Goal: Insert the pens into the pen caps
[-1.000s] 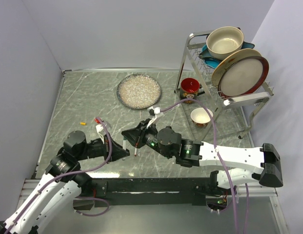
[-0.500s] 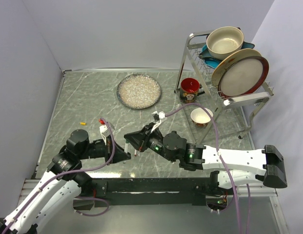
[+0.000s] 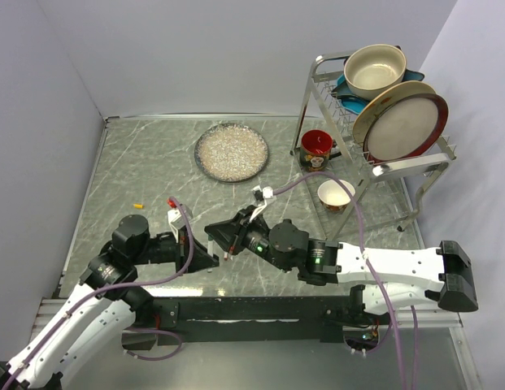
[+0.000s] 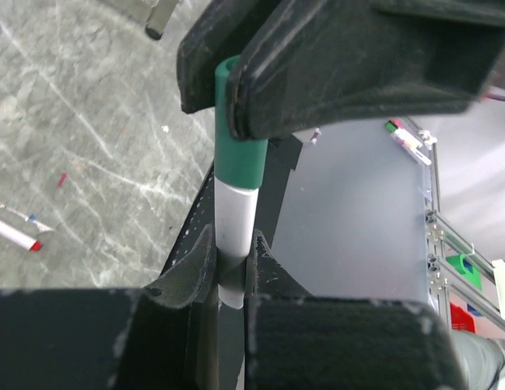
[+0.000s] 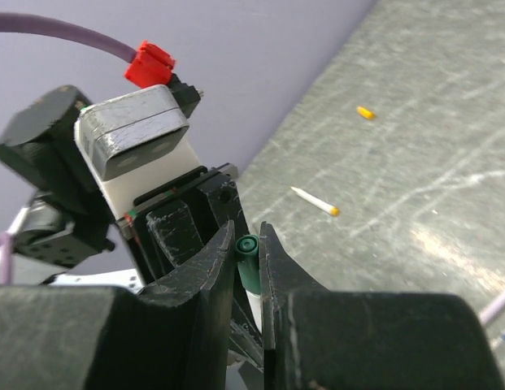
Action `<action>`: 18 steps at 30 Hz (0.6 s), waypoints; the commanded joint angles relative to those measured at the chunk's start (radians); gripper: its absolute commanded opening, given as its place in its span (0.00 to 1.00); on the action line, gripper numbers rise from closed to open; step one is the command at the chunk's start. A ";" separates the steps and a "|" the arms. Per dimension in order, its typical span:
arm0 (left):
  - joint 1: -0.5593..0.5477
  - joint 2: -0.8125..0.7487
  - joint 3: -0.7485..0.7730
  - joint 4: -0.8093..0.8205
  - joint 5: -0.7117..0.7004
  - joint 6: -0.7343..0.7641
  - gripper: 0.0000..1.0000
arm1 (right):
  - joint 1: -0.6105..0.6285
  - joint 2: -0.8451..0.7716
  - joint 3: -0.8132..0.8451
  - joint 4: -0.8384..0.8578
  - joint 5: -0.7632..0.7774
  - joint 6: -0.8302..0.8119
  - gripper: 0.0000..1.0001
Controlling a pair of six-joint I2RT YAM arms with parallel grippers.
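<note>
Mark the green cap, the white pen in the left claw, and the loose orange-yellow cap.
green cap (image 4: 240, 158), left wrist view, its side wall.
pen (image 4: 234, 218), left wrist view, white barrel below the cap.
orange-yellow cap (image 5: 365, 113), right wrist view, its middle.

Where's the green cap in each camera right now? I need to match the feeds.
Top external: not discernible, hidden where left gripper meets right gripper.
Left wrist: green cap upper centre, atop the white pen.
Right wrist: lower centre, inside the right gripper.
Shared landmark: the marbled table.
</note>
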 commanded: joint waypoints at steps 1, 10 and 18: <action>0.032 0.044 0.103 0.294 -0.314 -0.009 0.01 | 0.196 0.083 0.011 -0.357 -0.283 0.111 0.00; 0.045 0.033 0.081 0.327 -0.334 -0.029 0.01 | 0.234 0.084 -0.015 -0.373 -0.212 0.148 0.00; 0.072 0.067 0.100 0.336 -0.254 -0.001 0.01 | 0.285 0.161 0.067 -0.456 -0.224 0.079 0.00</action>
